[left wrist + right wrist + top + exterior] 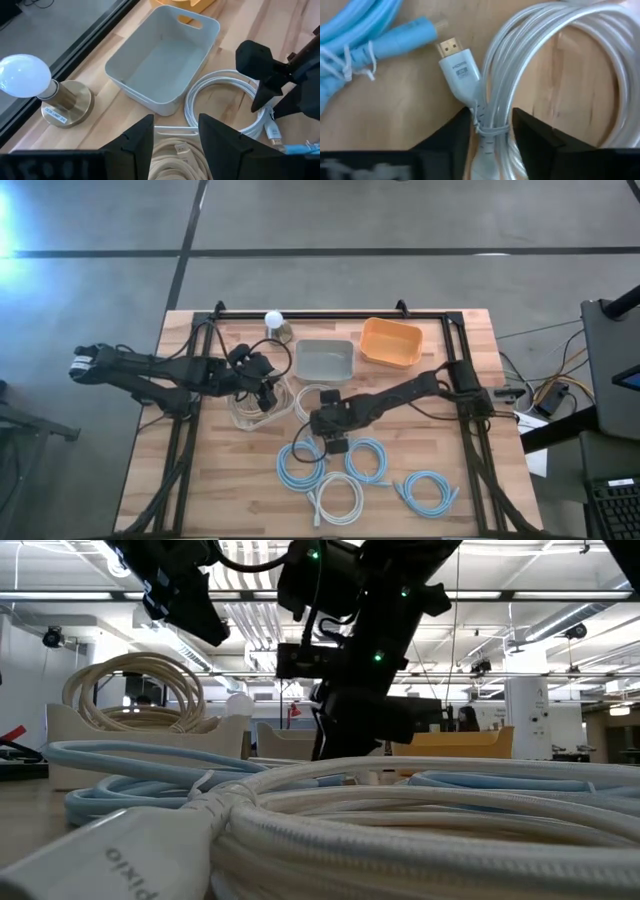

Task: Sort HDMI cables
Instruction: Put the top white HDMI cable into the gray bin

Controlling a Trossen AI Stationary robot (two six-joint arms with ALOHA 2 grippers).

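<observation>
We are picking up a white HDMI cable.
Our right gripper (490, 131) has its jaws released, straddling the tied white coil (555, 60) on the surface beside the grey bin (325, 358); next we clench and lift. The left gripper (175, 145), also released, hovers over beige coils (252, 408).

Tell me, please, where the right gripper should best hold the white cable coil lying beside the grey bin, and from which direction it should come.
Probably at the tied bundle just behind the plug, coming straight down from above. The white coil lies flat on the table, and there its strands are bound narrow. The right gripper already has open fingers on either side of that spot.
</observation>
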